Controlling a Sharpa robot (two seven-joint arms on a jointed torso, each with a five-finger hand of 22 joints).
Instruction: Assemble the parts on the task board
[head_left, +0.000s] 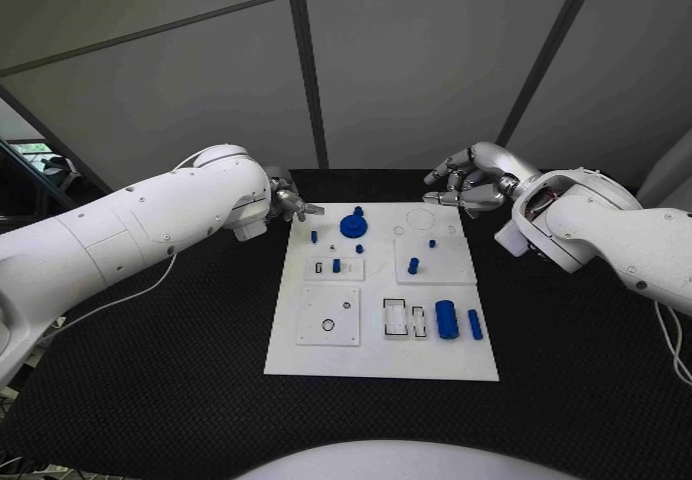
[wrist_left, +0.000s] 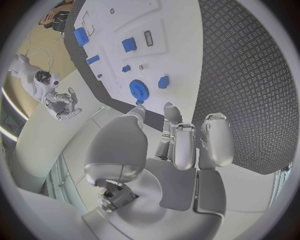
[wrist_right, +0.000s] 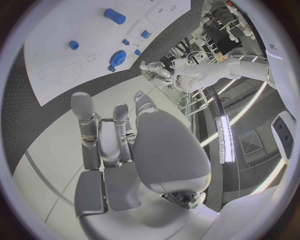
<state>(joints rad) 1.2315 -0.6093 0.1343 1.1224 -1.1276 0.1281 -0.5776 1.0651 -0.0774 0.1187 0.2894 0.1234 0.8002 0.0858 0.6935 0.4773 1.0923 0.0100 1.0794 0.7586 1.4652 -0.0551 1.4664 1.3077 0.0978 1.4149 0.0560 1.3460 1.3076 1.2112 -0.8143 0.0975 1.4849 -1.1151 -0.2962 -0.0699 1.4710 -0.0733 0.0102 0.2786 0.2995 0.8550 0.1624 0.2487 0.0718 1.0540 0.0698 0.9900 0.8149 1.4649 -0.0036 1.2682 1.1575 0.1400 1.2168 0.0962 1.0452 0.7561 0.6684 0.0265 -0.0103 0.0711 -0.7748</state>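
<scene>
Task board (head_left: 433, 362) between both hands

No legible text or labels.

Robot lab, grey partition panels (head_left: 418, 70), black table (head_left: 144, 380)

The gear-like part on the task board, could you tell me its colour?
Blue; the gear-like part shows best in the left wrist view.
</scene>
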